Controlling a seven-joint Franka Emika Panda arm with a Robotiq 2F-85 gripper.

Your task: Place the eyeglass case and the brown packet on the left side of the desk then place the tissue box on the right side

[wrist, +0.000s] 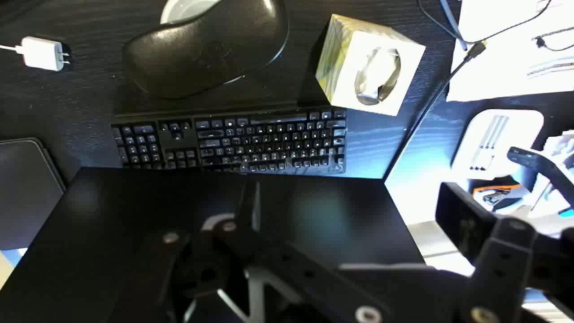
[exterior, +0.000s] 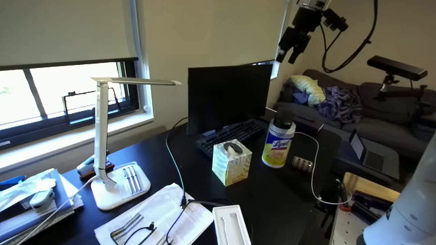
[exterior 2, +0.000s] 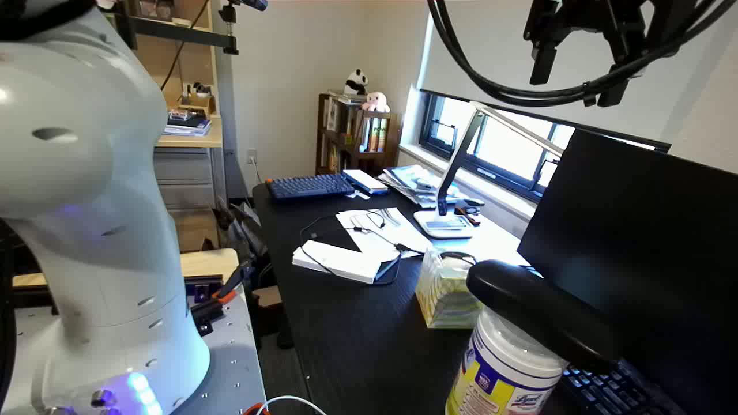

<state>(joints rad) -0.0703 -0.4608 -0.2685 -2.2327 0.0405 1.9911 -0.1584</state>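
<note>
The eyeglass case (exterior: 283, 118) lies black and rounded on top of the white Lysol tub; it also shows in an exterior view (exterior 2: 536, 311) and the wrist view (wrist: 206, 49). The brown packet (exterior: 302, 164), mottled with white, lies on the dark desk (exterior: 272, 200) beside the tub; it does not show in the other views. The pale yellow-green tissue box (exterior: 231, 163) stands on the desk in both exterior views (exterior 2: 447, 288) and the wrist view (wrist: 372, 67). My gripper (exterior: 287, 58) is open and empty, high above the desk, over the monitor in the wrist view (wrist: 354, 211).
The Lysol tub (exterior: 277, 144) stands near the monitor (exterior: 230, 98) and black keyboard (wrist: 269, 143). A white lamp (exterior: 102, 136), papers (exterior: 160, 214), cables and an open white box (exterior: 231, 226) lie beyond the tissue box. A second keyboard (exterior 2: 311, 185) is at the far end.
</note>
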